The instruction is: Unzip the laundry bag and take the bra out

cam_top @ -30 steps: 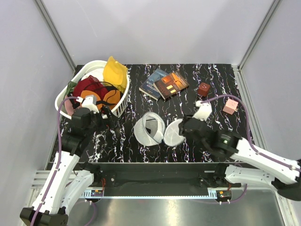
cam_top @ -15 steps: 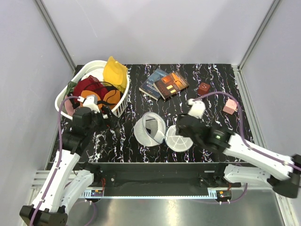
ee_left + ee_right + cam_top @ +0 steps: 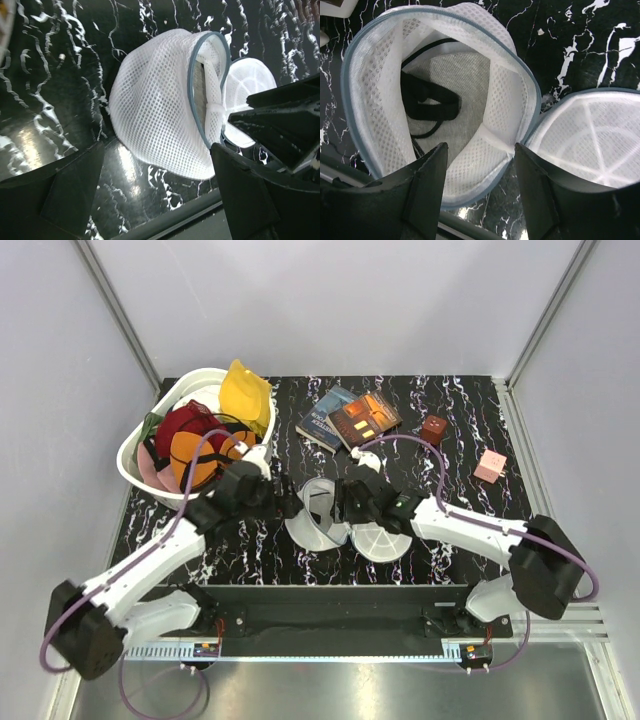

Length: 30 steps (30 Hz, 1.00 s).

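Both arms stretched inward, left pincer (image 3: 156, 152) and right pincer (image 3: 480, 150) spread wide at laundry bag (image 3: 370, 105)

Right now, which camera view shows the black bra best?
The right wrist view: it looks into the open laundry bag, where the bra lies dark against grey. The left wrist view shows mostly the bag's mesh outside, no bra; in the top external view it is too small to tell.
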Each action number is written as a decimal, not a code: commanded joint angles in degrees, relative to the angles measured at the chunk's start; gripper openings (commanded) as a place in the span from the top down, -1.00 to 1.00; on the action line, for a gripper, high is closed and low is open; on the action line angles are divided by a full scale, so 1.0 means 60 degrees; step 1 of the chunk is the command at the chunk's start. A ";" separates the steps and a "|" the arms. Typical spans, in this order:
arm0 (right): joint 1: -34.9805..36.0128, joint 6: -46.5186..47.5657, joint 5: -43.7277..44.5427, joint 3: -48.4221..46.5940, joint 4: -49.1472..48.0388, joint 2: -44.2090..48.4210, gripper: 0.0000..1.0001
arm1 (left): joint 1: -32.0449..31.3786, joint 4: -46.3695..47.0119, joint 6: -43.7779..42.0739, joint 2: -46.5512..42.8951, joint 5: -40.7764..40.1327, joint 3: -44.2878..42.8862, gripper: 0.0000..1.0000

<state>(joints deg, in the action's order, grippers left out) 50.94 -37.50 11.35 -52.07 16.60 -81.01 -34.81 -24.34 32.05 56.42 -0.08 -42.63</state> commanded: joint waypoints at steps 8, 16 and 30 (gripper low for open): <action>-0.0696 0.0009 -0.1145 0.0505 -0.1638 -0.1291 -0.26 | -0.0410 0.2034 0.0371 0.2592 -0.0046 -0.0805 -0.83; -0.0960 0.0038 -0.1395 0.0578 -0.1727 -0.1587 0.58 | -0.0424 0.2108 0.0283 0.2769 -0.0291 -0.0571 0.25; -0.0960 0.0419 0.0642 0.0461 0.1715 0.2133 1.00 | -0.0439 0.1946 0.0590 0.1055 -0.0795 0.0819 1.00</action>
<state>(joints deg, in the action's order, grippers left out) 45.58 -36.21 10.24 -48.62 20.91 -75.18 -37.15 -15.25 34.85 65.39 -3.31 -40.60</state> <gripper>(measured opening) 0.020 0.019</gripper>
